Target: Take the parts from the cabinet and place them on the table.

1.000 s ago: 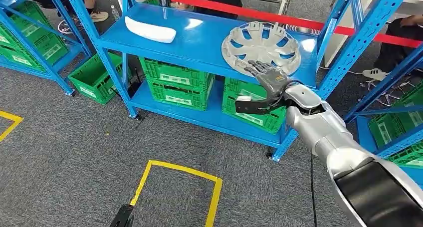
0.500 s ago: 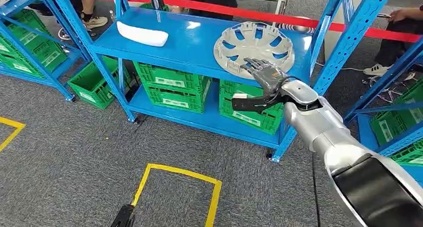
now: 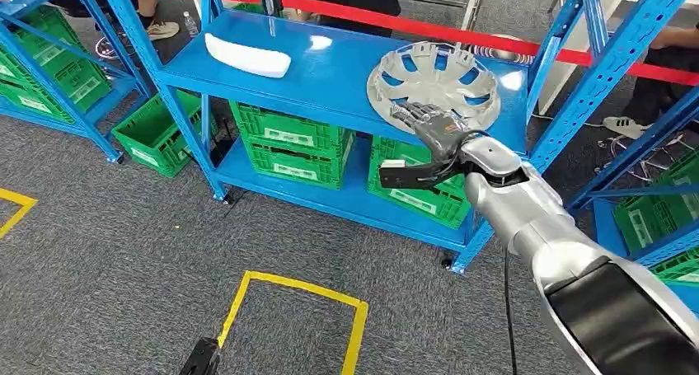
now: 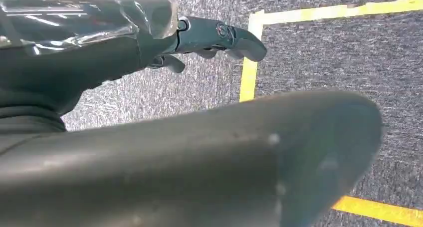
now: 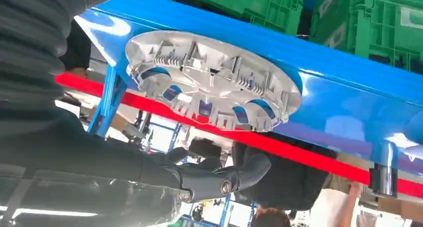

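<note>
A silver hubcap [image 3: 434, 82] lies flat at the right end of the blue rack's top shelf [image 3: 330, 70]. A white elongated part [image 3: 247, 55] rests at the shelf's left end. My right hand [image 3: 429, 140] reaches in at the hubcap's near rim, fingers spread over the edge; it holds nothing. In the right wrist view the hubcap [image 5: 212, 85] sits close ahead of a dark fingertip [image 5: 224, 179], with a gap between them. My left hand [image 4: 214, 37] hangs low over the carpet, fingers out, holding nothing.
Green crates [image 3: 288, 140] fill the lower shelf, and another crate [image 3: 152, 132] stands on the floor. Blue racks stand at left [image 3: 49, 62] and right [image 3: 651, 185]. A red barrier tape [image 3: 462, 30] runs behind, with people beyond it. Yellow floor tape [image 3: 301, 284] marks the carpet.
The whole view swayed a little, so the camera moved. My right hand has shifted slightly left along the hubcap's near rim and stays open.
</note>
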Robot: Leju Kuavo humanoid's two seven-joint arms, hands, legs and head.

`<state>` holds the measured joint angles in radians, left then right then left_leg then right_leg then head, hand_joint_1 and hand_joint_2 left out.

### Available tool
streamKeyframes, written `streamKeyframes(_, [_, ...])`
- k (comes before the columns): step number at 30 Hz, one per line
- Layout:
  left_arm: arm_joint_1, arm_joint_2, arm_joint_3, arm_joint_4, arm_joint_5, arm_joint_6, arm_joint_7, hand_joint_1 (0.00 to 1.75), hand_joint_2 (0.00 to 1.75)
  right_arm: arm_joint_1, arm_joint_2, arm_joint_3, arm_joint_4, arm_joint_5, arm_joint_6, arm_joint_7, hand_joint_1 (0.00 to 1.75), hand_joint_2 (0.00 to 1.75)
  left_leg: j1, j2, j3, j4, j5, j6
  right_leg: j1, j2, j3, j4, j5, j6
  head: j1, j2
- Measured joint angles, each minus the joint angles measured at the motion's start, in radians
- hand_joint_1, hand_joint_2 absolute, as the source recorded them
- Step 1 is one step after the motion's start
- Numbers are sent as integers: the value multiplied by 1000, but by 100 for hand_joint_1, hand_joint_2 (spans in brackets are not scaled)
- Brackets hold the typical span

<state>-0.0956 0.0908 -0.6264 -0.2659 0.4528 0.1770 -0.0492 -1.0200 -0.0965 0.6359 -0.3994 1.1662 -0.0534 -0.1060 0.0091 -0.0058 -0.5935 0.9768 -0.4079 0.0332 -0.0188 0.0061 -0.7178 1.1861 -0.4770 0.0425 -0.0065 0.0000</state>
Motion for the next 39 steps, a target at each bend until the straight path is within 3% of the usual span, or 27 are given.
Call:
streamKeyframes(1, [0,-1,0,0,-1,0,0,0,0,-2,0,0,0,-1,0,0,0,175,0,0,2,5,-5,-4,-1,-2,51,-106,41,7,0,0])
streamKeyframes(2, [0,-1,0,0,-1,0,0,0,0,-4,0,0,0,-2,0,0,0,175,0,0,2,10,-10,-10,-1,-7,89,-188,64,4,1,0])
streamKeyframes(3, [-1,-1,0,0,-1,0,0,0,0,-4,1,0,0,-3,0,0,0,175,-9,-1,-1,16,-18,-17,4,-5,100,-192,65,-8,0,0])
streamKeyframes(6, [1,2,0,1,-6,-3,2,0,0,-4,-1,2,0,-5,10,1,0,175,-5,0,1,15,-21,-23,8,-3,97,-191,64,-24,-1,0])
streamKeyframes(7, [1,3,0,1,-7,-2,3,0,0,-4,-1,3,0,-6,15,2,0,175,-3,0,0,19,-26,-29,-4,-2,101,-193,67,-32,0,0])
streamKeyframes(8, [2,3,0,2,-6,2,5,0,0,-4,-1,4,0,-6,18,3,0,175,0,1,-12,40,-40,-37,-6,0,105,-193,65,-34,-2,0])
streamKeyframes(9, [2,6,0,2,-1,8,5,0,0,-4,0,5,0,-7,18,3,0,175,3,3,-33,91,-70,-43,-6,0,108,-193,63,-40,-4,0])
streamKeyframes(11, [2,15,3,4,15,26,2,0,0,-4,1,6,2,-8,22,3,0,175,5,3,-122,264,-145,-54,-4,0,109,-193,61,-46,-4,0])
streamKeyframes(12, [4,19,7,5,24,30,-3,0,0,-4,2,8,4,-7,28,3,0,175,5,3,-165,335,-163,-56,-3,1,109,-193,60,-47,-3,0])
streamKeyframes(13, [5,22,11,6,32,32,-10,0,0,-4,3,10,6,-5,34,3,0,175,6,3,-180,348,-151,-57,-3,2,110,-192,59,-48,-3,0])
streamKeyframes(14, [6,25,17,6,34,35,-15,0,0,-5,5,11,8,-5,39,5,0,175,6,3,-171,315,-121,-55,-3,3,112,-192,57,-48,-3,0])
streamKeyframes(15, [5,29,22,6,38,36,-20,0,0,-7,7,11,8,-5,44,6,0,175,7,3,-138,239,-73,-51,-3,5,116,-192,55,-47,-3,0])
streamKeyframes(17, [5,35,33,7,42,35,-24,0,0,-17,10,11,8,-4,53,6,0,175,7,4,-48,49,18,-39,-2,6,127,-193,48,-42,-3,0])
streamKeyframes(18, [4,38,34,8,42,35,-26,0,0,-23,10,11,10,-4,54,6,0,175,-1,4,-30,28,0,-37,9,7,126,-192,44,-35,-2,0])
streamKeyframes(21, [6,39,39,9,39,35,-27,0,0,-28,9,12,14,-4,58,6,0,175,-6,3,-26,26,-5,-25,7,7,127,-195,41,-24,-2,0])
streamKeyframes(23, [6,39,40,9,31,35,-27,0,0,-30,3,11,15,-6,56,6,0,175,3,5,-12,7,4,-10,5,4,120,-181,29,-16,-2,0])
streamKeyframes(24, [4,39,41,9,30,35,-28,0,0,-34,2,11,16,-9,54,6,0,175,1,5,-9,4,4,-4,7,3,96,-134,5,-22,0,0])
streamKeyframes(26, [3,39,43,9,25,35,-30,0,0,-30,-2,11,19,-11,53,6,0,175,0,4,-9,4,2,4,6,3,13,28,-55,-31,0,0])
streamKeyframes(27, [4,39,44,9,20,35,-30,0,0,-24,-6,11,21,-12,53,6,0,175,-2,3,-9,4,1,5,6,3,-30,106,-76,-31,0,0])
streamKeyframes(28, [5,39,46,9,18,35,-30,0,0,-18,-8,11,24,-12,53,6,0,175,-3,2,-9,5,0,6,6,3,-52,139,-77,-26,1,0])
streamKeyframes(29, [5,39,48,10,15,35,-30,0,0,-15,-10,11,26,-13,53,6,0,175,-4,0,-7,5,-1,6,6,3,-49,117,-60,-19,0,0])
streamKeyframes(31, [4,39,48,10,9,35,-29,0,0,-16,-12,11,27,-15,53,6,0,175,-6,-1,0,6,-5,3,6,3,27,-51,15,-3,0,0])
streamKeyframes(32, [4,39,48,10,8,35,-29,0,0,-17,-12,11,27,-16,53,7,0,175,-7,-1,5,7,-9,-1,7,1,77,-151,51,-2,0,0])
streamKeyframes(33, [4,38,49,10,8,35,-29,0,0,-19,-12,11,27,-16,53,7,0,175,-12,-2,3,9,-13,-6,13,2,100,-198,62,-12,1,0])
streamKeyframes(36, [4,38,49,10,8,35,-28,0,0,-18,-12,11,28,-18,53,7,0,175,-12,-1,4,10,-17,-16,17,2,106,-198,64,-28,0,0])
streamKeyframes(38, [5,41,49,10,6,35,-28,0,0,-19,-13,11,28,-18,53,8,0,175,-7,-1,-4,20,-29,-28,0,2,115,-207,69,-39,0,0])
streamKeyframes(39, [4,41,49,10,3,35,-28,0,0,-20,-12,11,28,-19,53,9,0,175,-7,1,-15,53,-50,-35,0,3,119,-207,66,-47,-2,0])
